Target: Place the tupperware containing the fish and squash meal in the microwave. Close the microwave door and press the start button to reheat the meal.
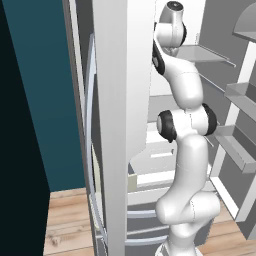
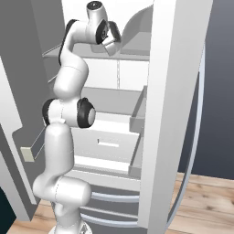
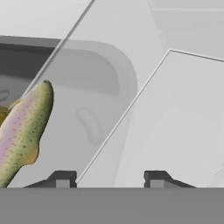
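One fish (image 3: 24, 131) | long axis diagonal in tupperware (image 3: 109, 74) | jaws apart, holding nothing

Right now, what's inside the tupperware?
In the hand view, a speckled fish lies in the tupperware, with something yellowish behind it. The rest is cut off at the view's left edge.

light: bright, even | shadows: soft, faint | glare: none | focus: sharp

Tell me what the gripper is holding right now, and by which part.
Nothing. The fingers stand apart with only empty shelf between them; the speckled fish in the clear-grey plastic container lies off to one side.
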